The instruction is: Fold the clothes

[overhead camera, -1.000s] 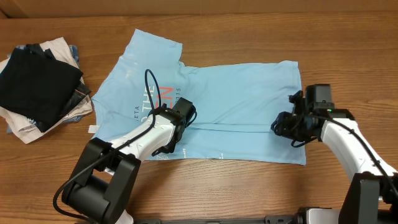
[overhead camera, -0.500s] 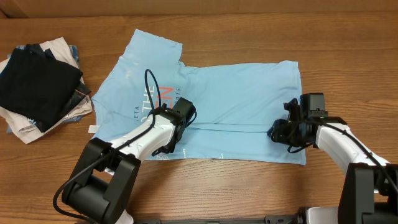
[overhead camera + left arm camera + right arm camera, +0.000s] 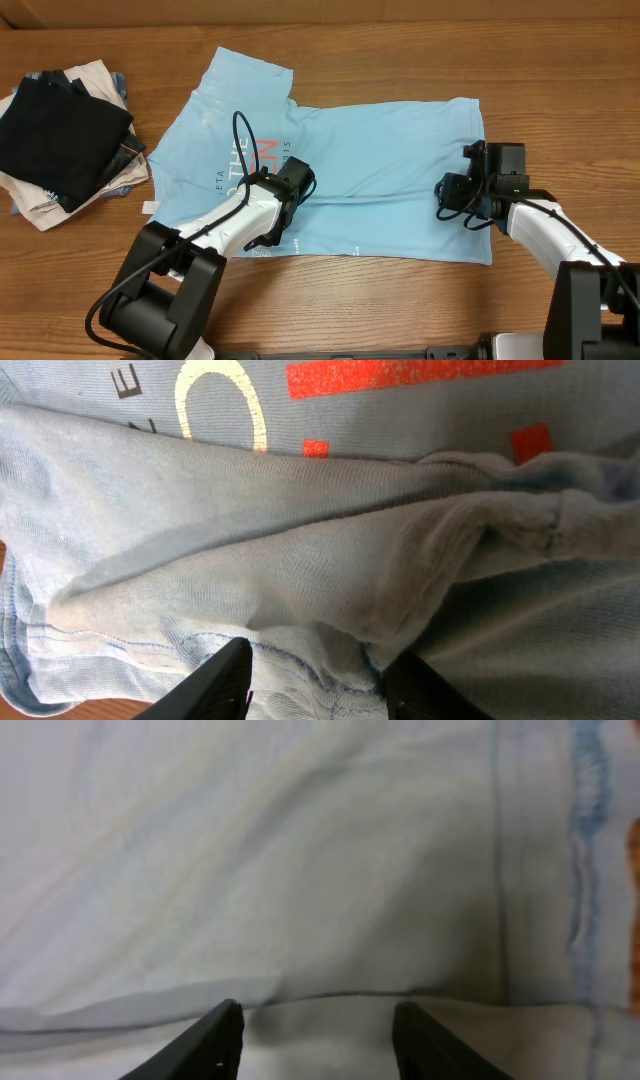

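The light sky-blue T-shirt (image 3: 380, 165) lies flat on the wooden table, lettering up, with its lower strip folded up along a crease. My left gripper (image 3: 293, 190) is low over the shirt's left part, near its front edge, just below the orange-red and white lettering (image 3: 400, 375). Its fingers (image 3: 320, 685) are open, with a bunched fold of cloth between them. My right gripper (image 3: 447, 200) is low over the shirt's right part, near the hem. Its fingers (image 3: 325, 1040) are open and straddle the folded edge (image 3: 380, 995).
A stack of folded garments sits at the left edge, a black one (image 3: 60, 130) on top of white and beige ones (image 3: 45, 205). Bare wooden table (image 3: 400, 300) runs along the front and along the back.
My right gripper has shifted slightly away from the front edge, staying over the shirt's right part. The left arm and the shirt have not moved.
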You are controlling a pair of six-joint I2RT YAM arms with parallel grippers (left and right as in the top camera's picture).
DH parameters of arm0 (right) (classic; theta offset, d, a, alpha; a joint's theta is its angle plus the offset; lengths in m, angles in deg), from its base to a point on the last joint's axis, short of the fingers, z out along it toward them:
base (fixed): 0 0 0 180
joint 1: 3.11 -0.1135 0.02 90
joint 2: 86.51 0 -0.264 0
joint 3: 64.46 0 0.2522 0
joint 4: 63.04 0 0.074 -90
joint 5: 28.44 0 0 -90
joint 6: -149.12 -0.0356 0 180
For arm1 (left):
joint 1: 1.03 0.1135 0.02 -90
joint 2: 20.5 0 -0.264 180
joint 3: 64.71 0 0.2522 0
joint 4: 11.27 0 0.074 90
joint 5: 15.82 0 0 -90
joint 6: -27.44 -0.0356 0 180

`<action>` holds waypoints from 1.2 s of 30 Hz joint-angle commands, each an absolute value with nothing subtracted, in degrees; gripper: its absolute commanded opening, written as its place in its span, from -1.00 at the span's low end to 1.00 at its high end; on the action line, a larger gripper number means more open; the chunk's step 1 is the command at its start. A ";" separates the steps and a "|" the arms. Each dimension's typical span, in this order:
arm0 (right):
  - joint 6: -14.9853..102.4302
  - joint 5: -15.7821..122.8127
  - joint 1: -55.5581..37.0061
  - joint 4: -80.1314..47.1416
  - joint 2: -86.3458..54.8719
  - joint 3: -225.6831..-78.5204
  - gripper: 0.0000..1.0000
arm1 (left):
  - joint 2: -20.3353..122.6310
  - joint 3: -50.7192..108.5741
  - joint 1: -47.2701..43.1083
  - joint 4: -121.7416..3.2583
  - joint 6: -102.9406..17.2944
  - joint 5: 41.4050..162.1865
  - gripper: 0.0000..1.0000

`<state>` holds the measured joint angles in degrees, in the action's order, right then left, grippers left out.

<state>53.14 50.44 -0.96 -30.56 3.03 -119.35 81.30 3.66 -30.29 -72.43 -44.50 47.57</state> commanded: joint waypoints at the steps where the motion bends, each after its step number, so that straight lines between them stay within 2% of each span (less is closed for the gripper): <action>1: 53.16 54.03 -1.22 -31.00 3.31 -118.78 0.06 | 83.99 1.34 -29.87 -72.85 -43.66 48.75 -0.07; 3: 53.19 54.05 -1.22 -31.00 3.31 -118.78 0.08 | 83.99 1.34 -29.87 -72.80 -43.69 48.71 -0.03; 7: 53.16 54.07 -1.13 -30.71 3.29 -119.70 0.07 | 83.99 1.34 -29.87 -70.92 -43.73 45.91 0.23; 10: 53.16 54.05 -1.13 -28.07 3.09 -122.23 0.07 | 83.99 1.45 -29.87 -68.89 -43.73 45.71 0.27; 23: 52.90 59.10 -1.13 -9.95 3.01 -125.21 0.08 | 83.99 1.43 -29.87 -75.89 -43.66 57.54 0.25; 36: 45.23 66.84 -1.11 -8.68 3.01 -118.02 0.08 | 83.99 1.26 -29.94 -81.79 -43.73 66.19 0.25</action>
